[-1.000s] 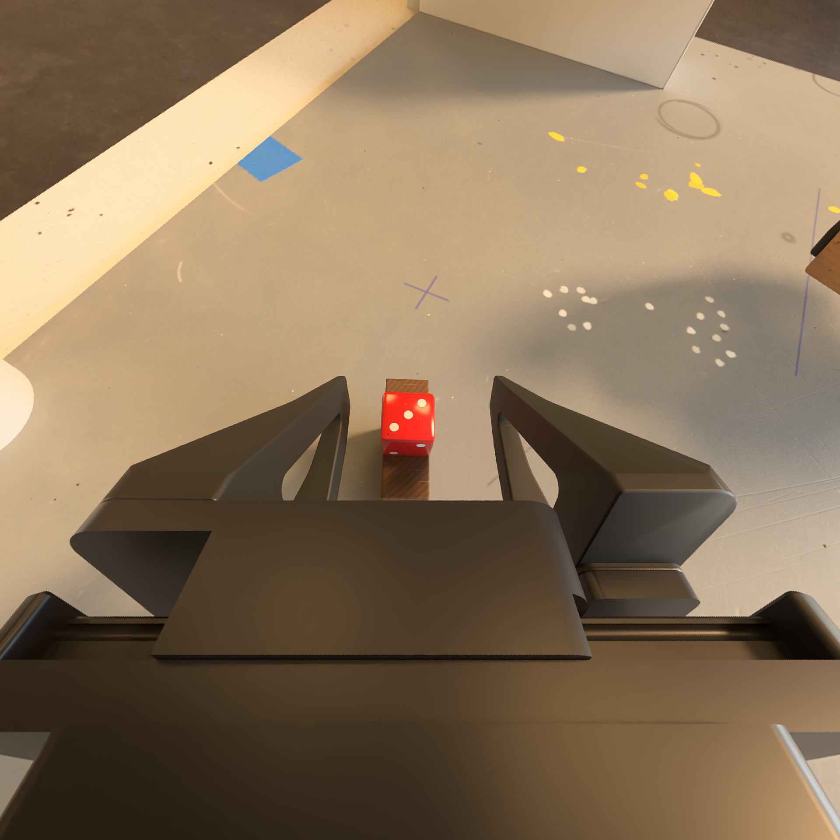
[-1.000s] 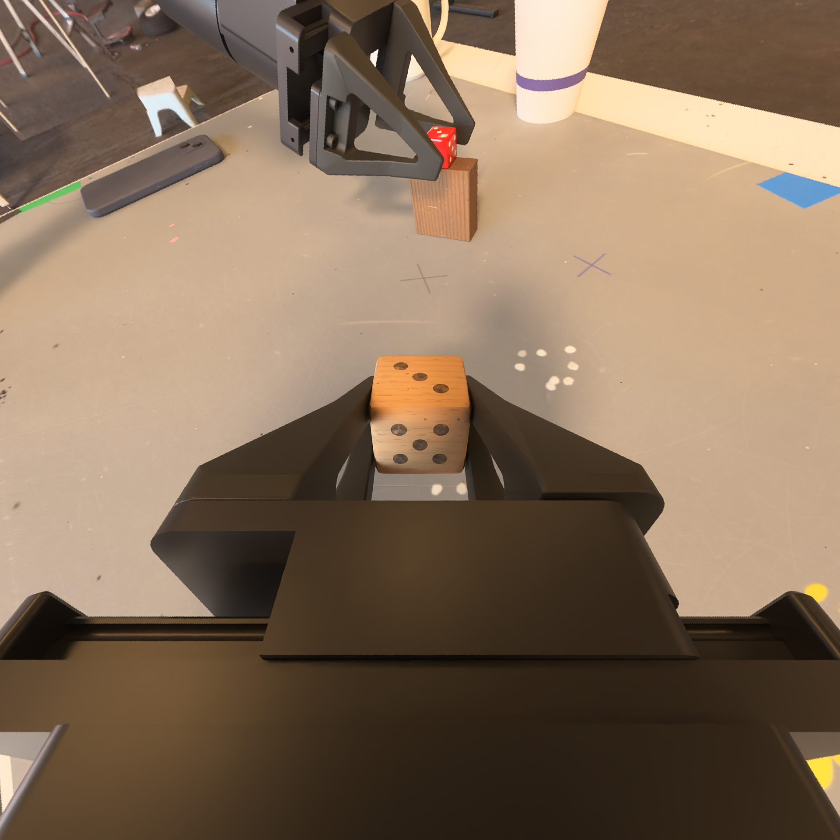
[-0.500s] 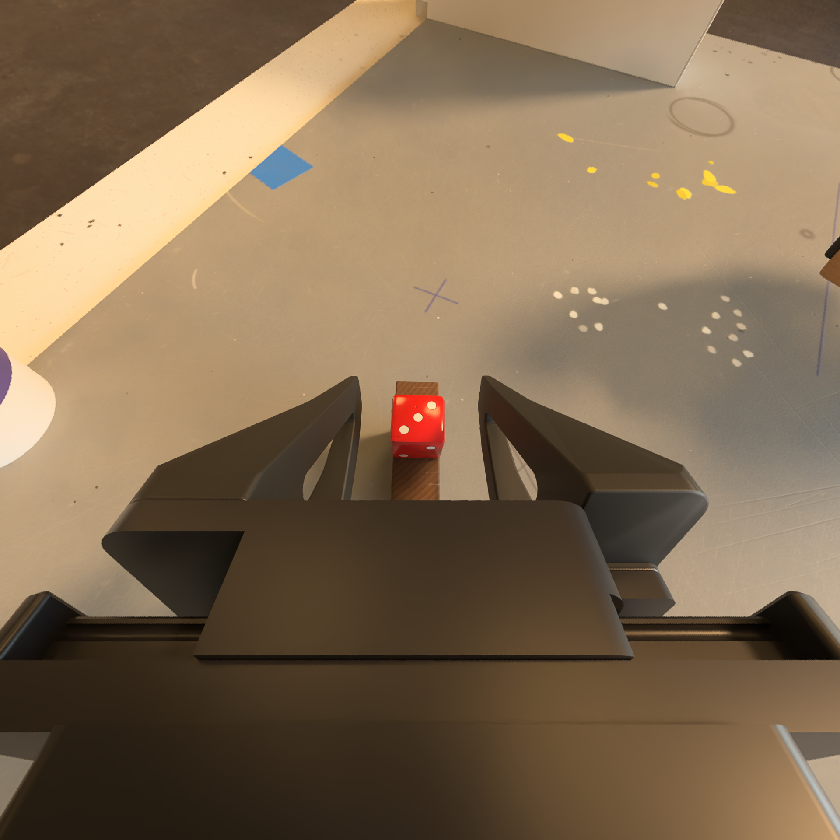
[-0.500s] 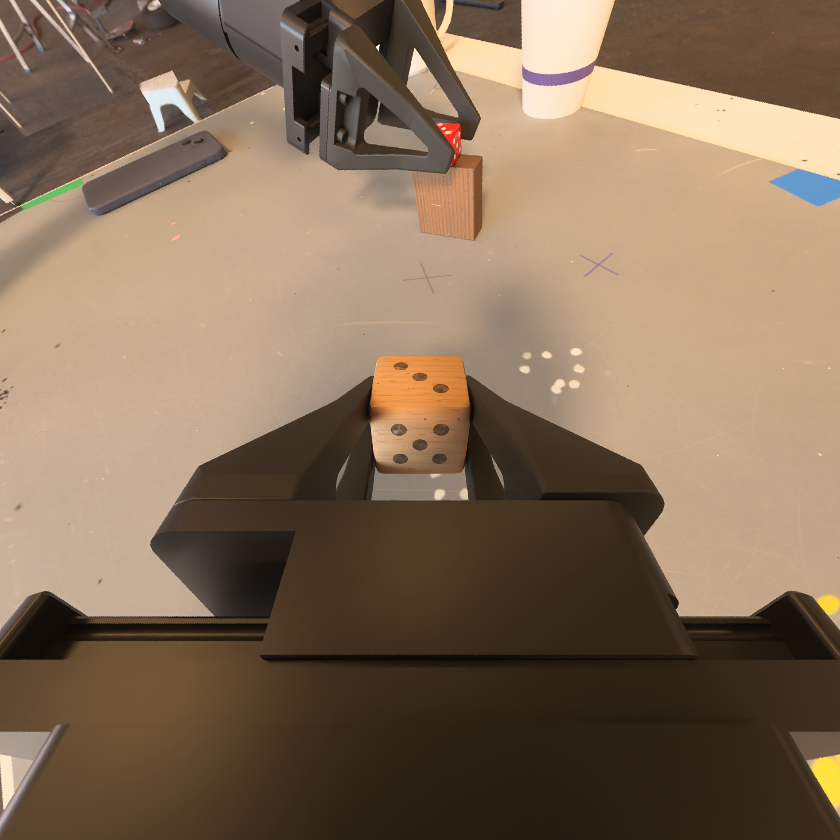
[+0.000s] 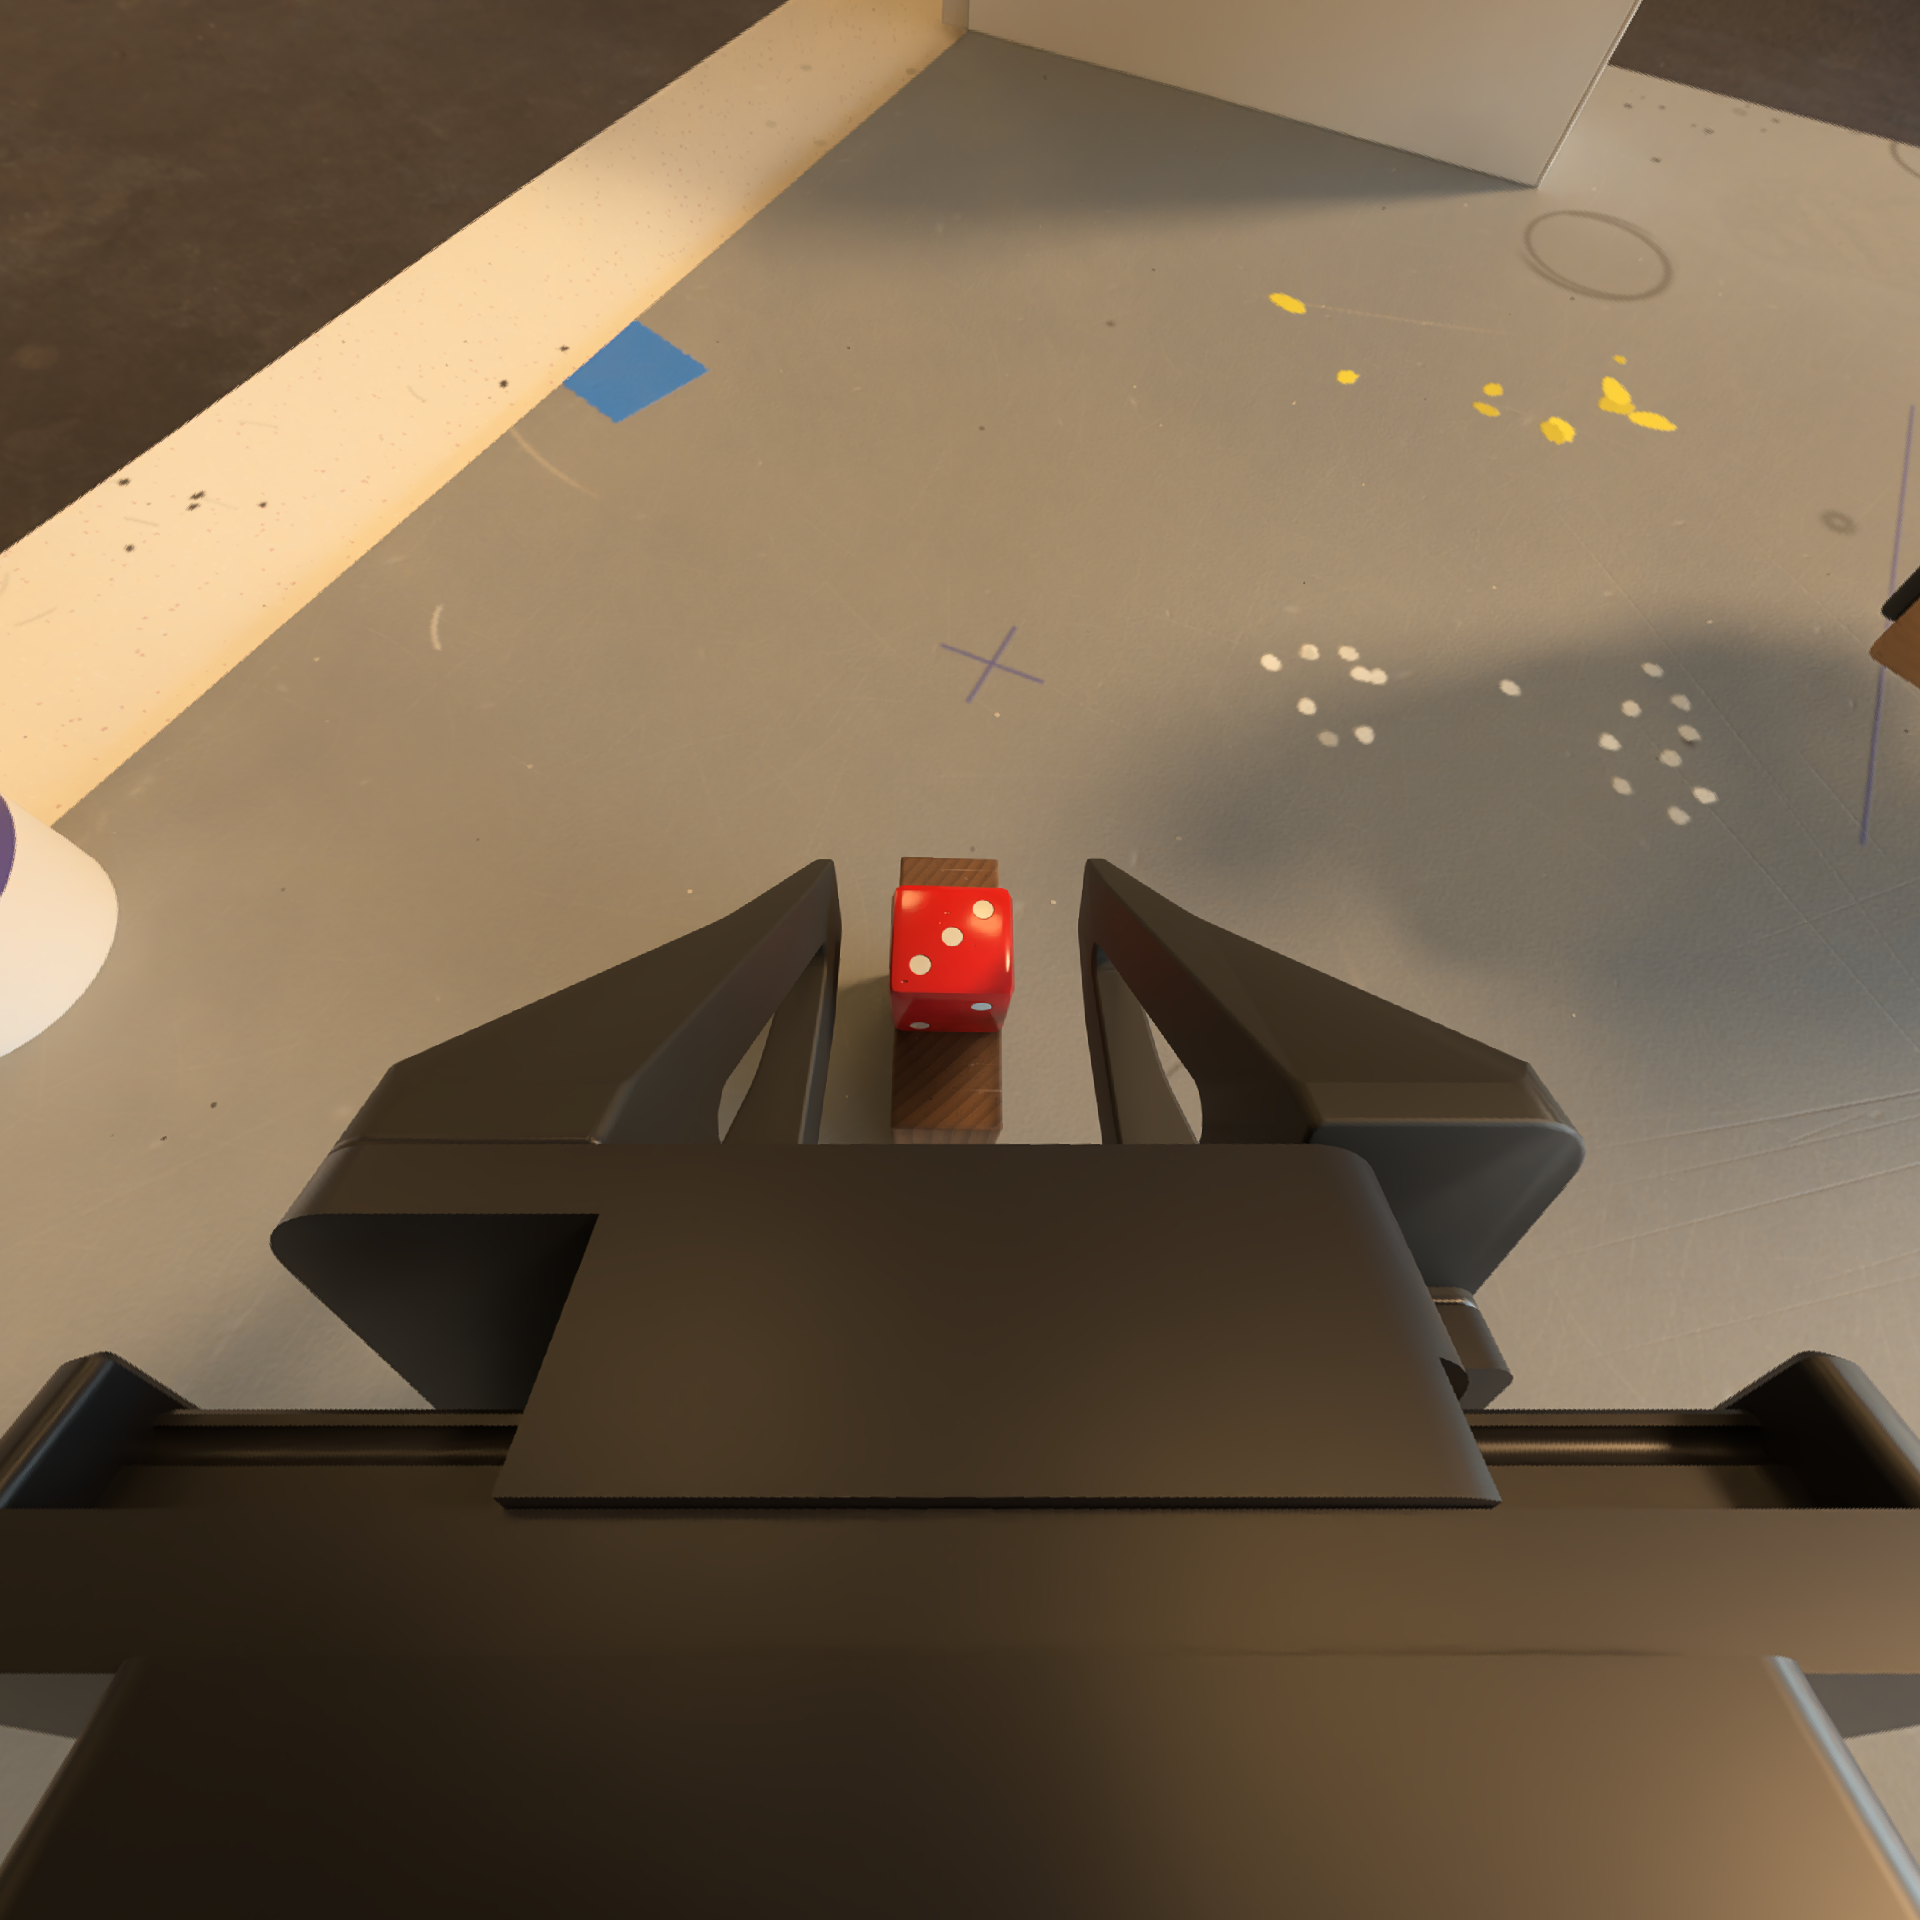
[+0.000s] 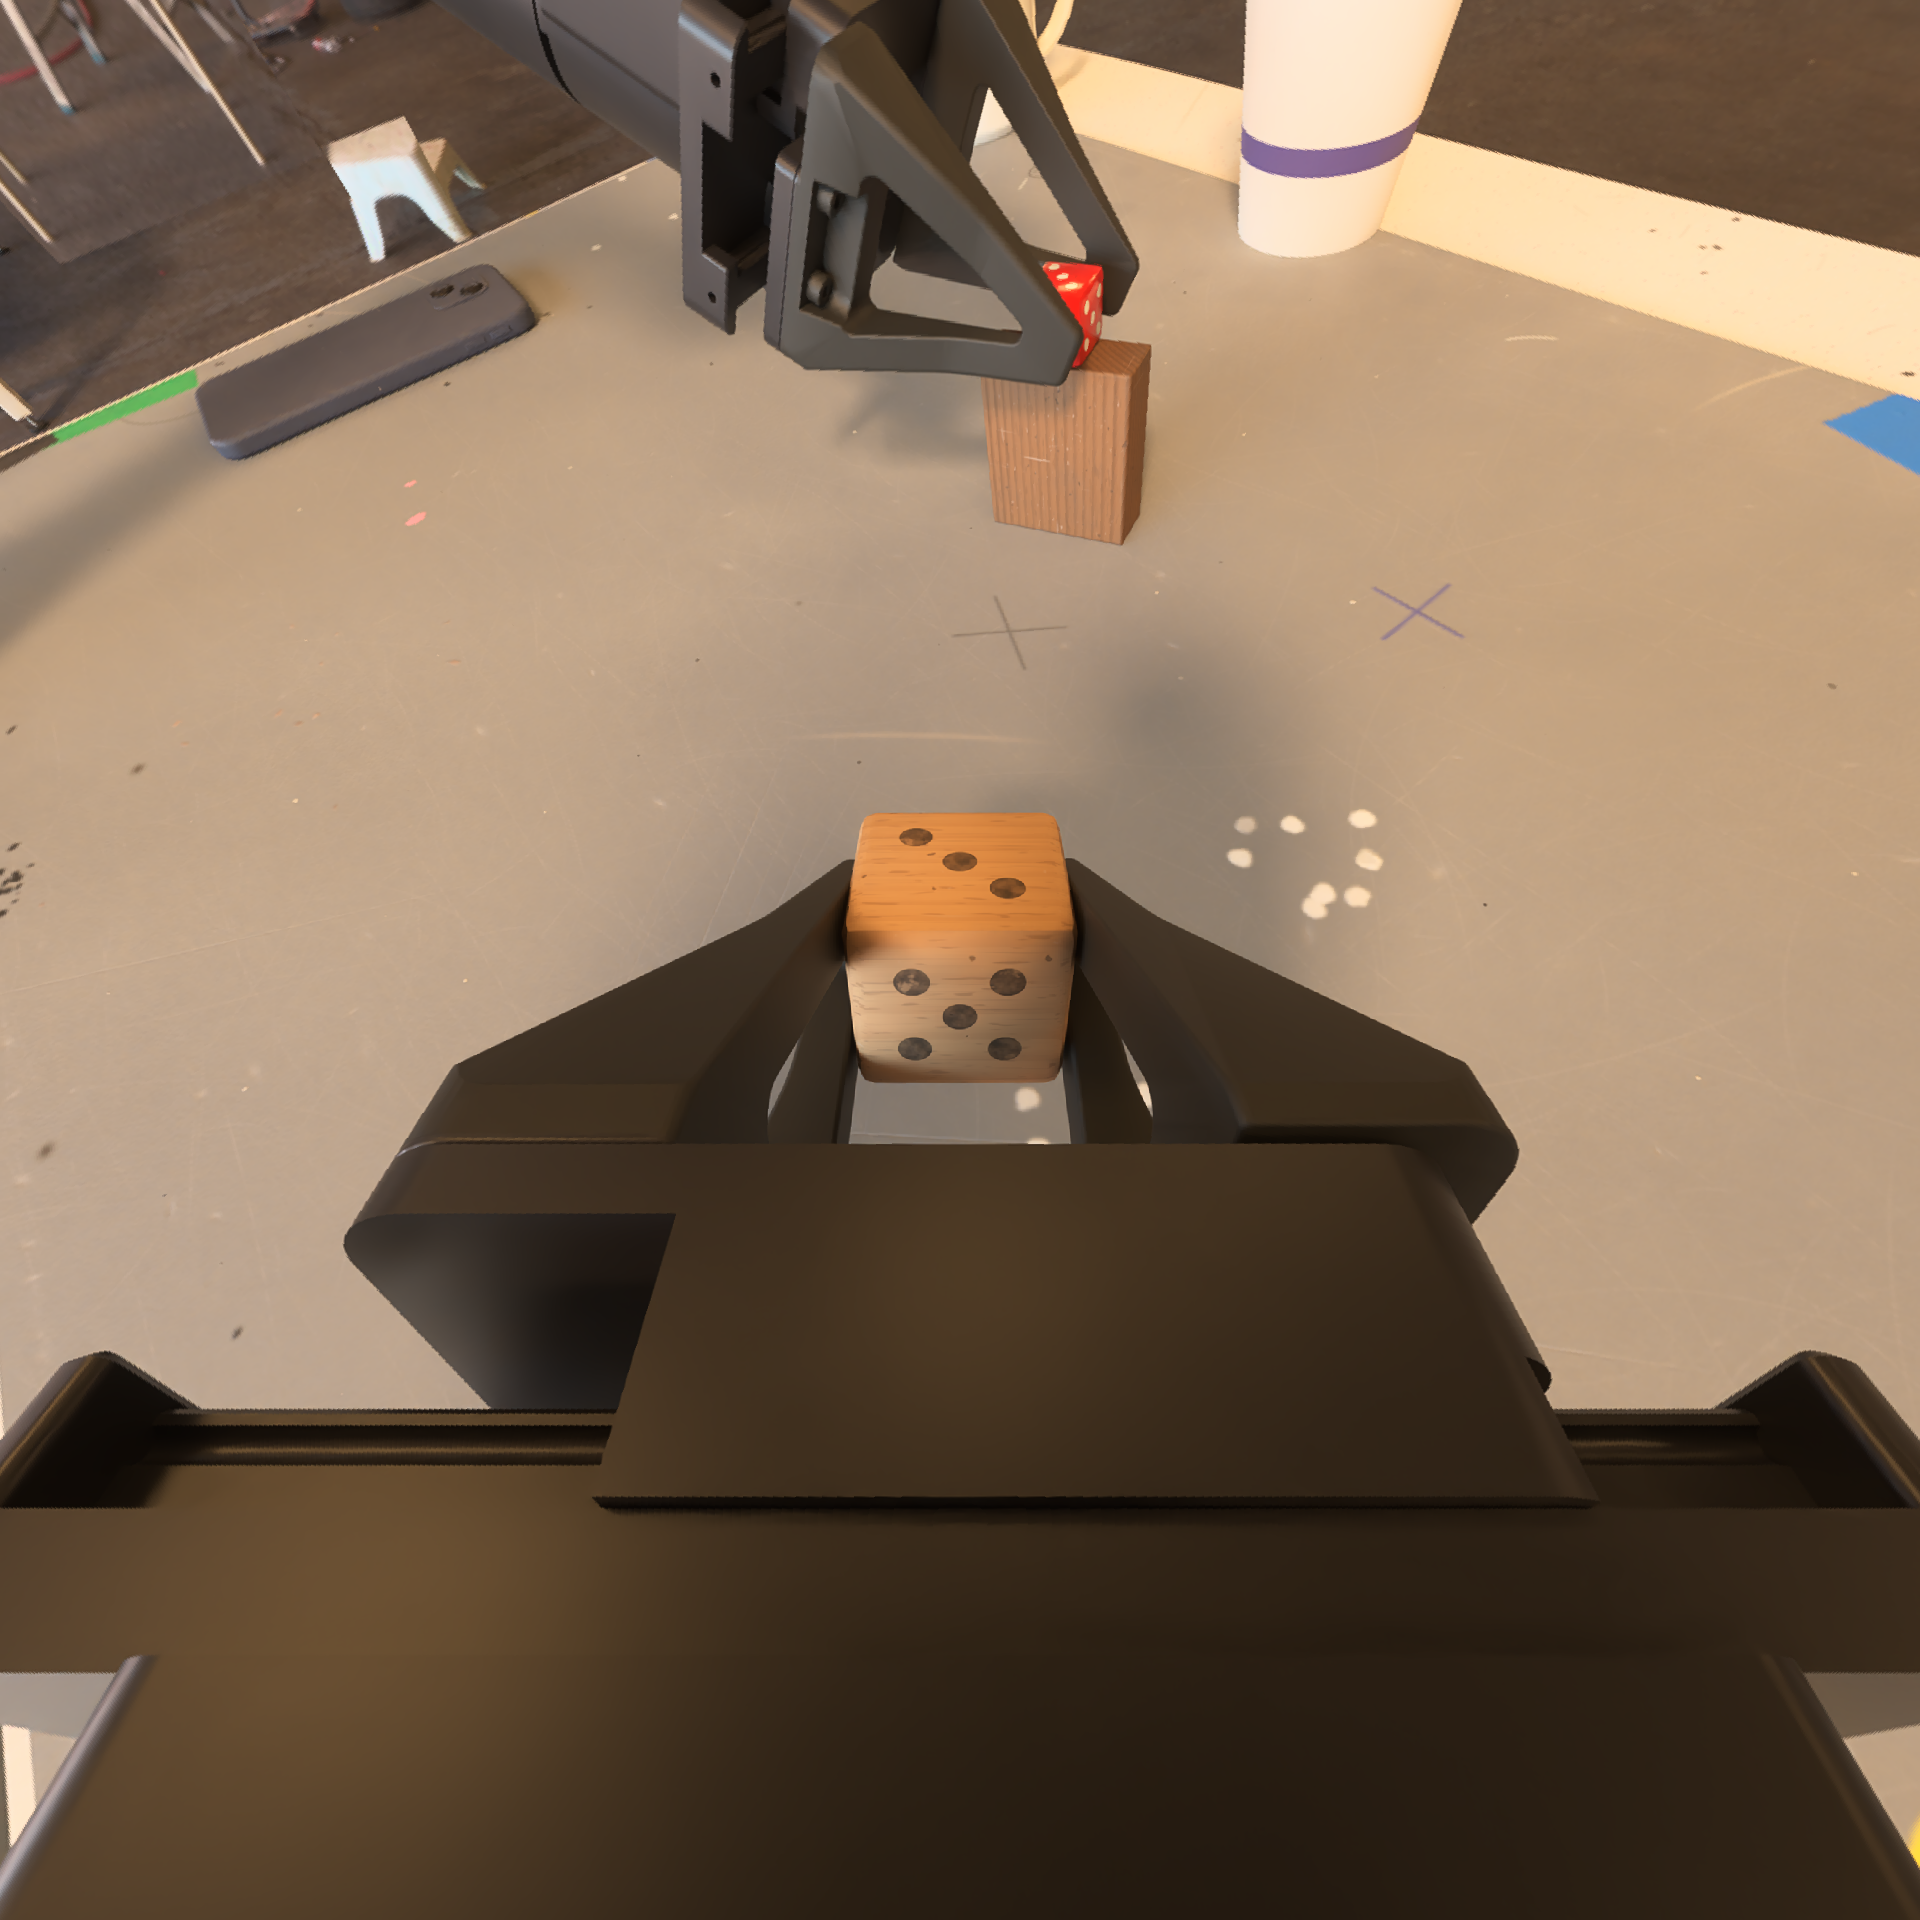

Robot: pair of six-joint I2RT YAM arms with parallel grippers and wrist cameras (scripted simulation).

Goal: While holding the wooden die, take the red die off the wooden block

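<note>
There are two dice and one block. The red die (image 5: 951, 956) is a small glossy cube with white dots; it sits on the top end of the wooden block (image 6: 1068, 457), and the face with three dots looks up. The block is one brown upright prism with fine vertical grain, its long axis standing straight up from the grey table (image 6: 520, 831). The left gripper (image 5: 956, 883) hangs over it with the two dark matte fingers (image 5: 800, 966) at a narrow opening, one on each side of the red die, with a small gap on both sides (they do not touch it).

The wooden die (image 6: 958, 945) is a larger cube of pale wood with rounded edges and dark dots, three on the top face and five on the near face. The right gripper (image 6: 961, 914) clamps it between its two fingers, above the table and well apart from the block.

Farther back lie one dark phone (image 6: 364, 358), flat, and one white cup (image 6: 1330, 114) with a purple band, a cone shape.
</note>
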